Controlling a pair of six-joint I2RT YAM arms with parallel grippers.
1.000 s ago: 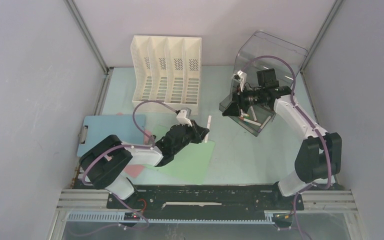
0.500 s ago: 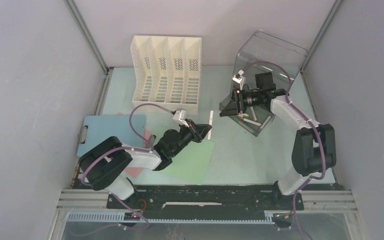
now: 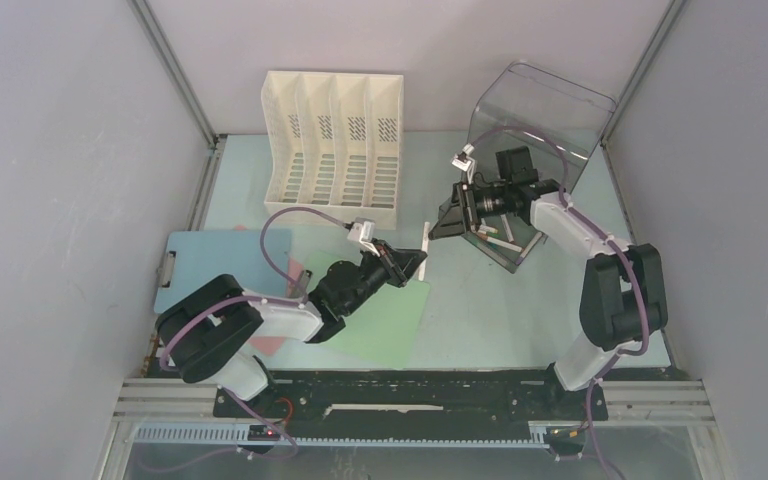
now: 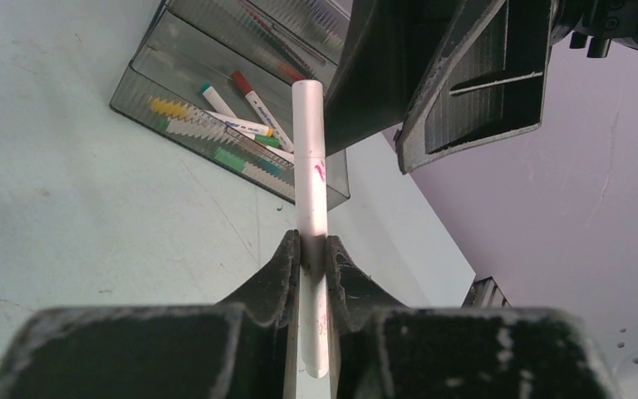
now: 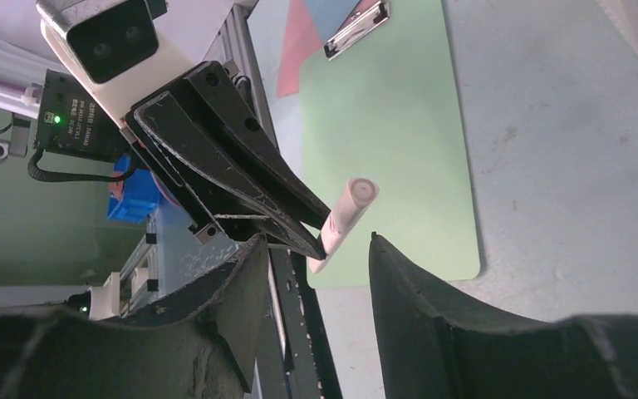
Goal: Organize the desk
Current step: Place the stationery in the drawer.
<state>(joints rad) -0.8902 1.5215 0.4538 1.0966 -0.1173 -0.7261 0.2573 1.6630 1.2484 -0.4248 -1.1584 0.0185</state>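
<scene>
While the pale green desk [image 3: 480,300] spreads under both arms across the middle of the overhead frame, the left gripper [image 3: 412,262], just left of centre, is clenched on the lower part of a white marker [image 4: 309,150]. The marker's long axis points up and to the right, toward the right gripper [image 5: 316,243]. Its jaws stand spread just beyond the tip, apparently not touching it. That arm is nearer the clear bin [image 3: 550,110] of markers at upper right, so a handover looks due.

On the counter [image 3: 480,310], the file rack [image 3: 332,150] stands upper centre-left, and the bin [image 3: 540,110] upper right holds markers [image 3: 500,243]. A clipboard [image 3: 215,262] lies left and a board [image 3: 390,320] lower centre. Mid-frame, the left pincer [image 3: 418,258] holds a pen [image 3: 424,238].
</scene>
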